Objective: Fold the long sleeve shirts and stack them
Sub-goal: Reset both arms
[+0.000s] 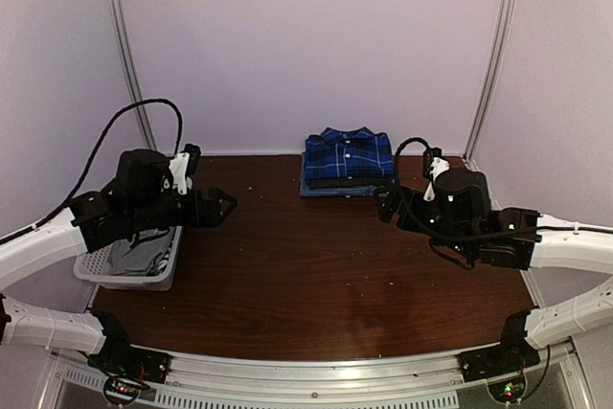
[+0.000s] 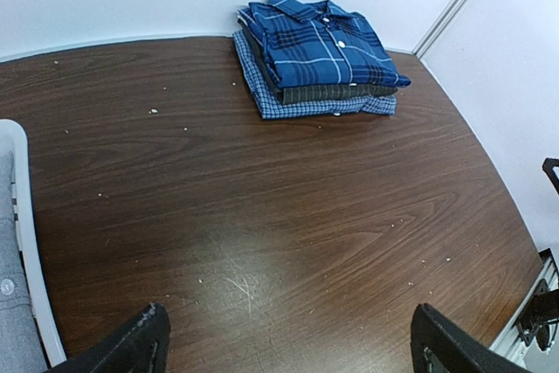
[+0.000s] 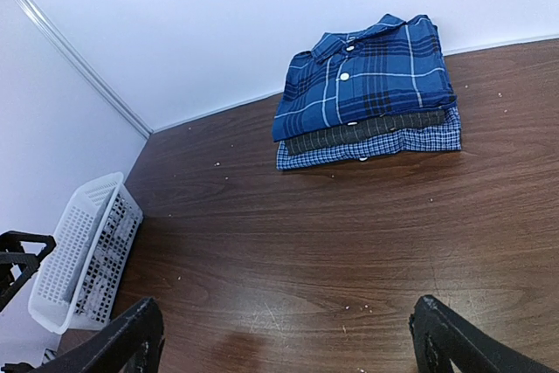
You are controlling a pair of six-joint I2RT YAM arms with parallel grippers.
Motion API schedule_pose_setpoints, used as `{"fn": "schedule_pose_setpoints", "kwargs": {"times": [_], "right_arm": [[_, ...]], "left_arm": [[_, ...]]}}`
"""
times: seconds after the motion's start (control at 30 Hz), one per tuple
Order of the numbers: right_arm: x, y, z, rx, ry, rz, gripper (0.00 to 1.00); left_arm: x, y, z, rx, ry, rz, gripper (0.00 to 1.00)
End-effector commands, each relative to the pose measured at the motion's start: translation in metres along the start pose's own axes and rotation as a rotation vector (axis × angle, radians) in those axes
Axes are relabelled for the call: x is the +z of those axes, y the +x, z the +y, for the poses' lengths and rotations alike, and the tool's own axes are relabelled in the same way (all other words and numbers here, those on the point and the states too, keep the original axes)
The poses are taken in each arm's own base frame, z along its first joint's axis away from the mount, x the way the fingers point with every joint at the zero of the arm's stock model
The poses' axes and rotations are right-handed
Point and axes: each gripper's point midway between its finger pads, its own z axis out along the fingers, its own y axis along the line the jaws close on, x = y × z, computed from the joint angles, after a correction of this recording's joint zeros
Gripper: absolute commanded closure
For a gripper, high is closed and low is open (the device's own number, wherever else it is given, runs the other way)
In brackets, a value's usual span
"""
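Since all three shirts are already folded and piled up, I'd say the fold-and-stack part is basically done here, or this is a gap between shirts. The stack sits well ahead of the left gripper (image 1: 225, 204) and off to its right. It's also ahead of the right gripper (image 1: 384, 206), a touch to the right in that wrist view, up by the back wall. The blue plaid shirt (image 1: 348, 152) is on top with its collar on the side away from both grippers. The grey shirt (image 3: 367, 133) is in the middle, and the pale shirt (image 3: 367, 154) is at the bottom with its edge poking out a little.

Both grippers are spread wide with nothing in them. They hover over bare table (image 1: 287, 275), facing in toward the middle and well apart from the stack.

The one thing that makes me hesitate is the basket (image 1: 96, 270), just beside and below the left gripper on its left. There's something grey (image 2: 7, 321) in it that looks like cloth with a button. I can't tell if it's another shirt.

If it is a shirt, the next move would be for the left gripper to swing left over the basket, drop in and pinch the cloth. Then it would drag the cloth onto the open wood between the two grippers so both can spread it flat. If not, the arms just need to pull away and park. The stack looks tidy, so there's no reason to poke at it and risk sliding the top shirt off.
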Motion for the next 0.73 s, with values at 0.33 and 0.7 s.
{"fn": "schedule_pose_setpoints", "kwargs": {"times": [0.33,0.7], "right_arm": [[-0.0013,-0.0014,-0.0033,0.001,0.016,-0.011,0.0],[-0.0016,-0.0015,-0.0014,-0.024,0.008,-0.005,0.0]], "left_arm": [[-0.0014,-0.0114,0.001,-0.004,-0.004,-0.053,0.02],[-0.0016,-0.0168,0.0023,-0.031,-0.02,-0.065,0.02]]}}
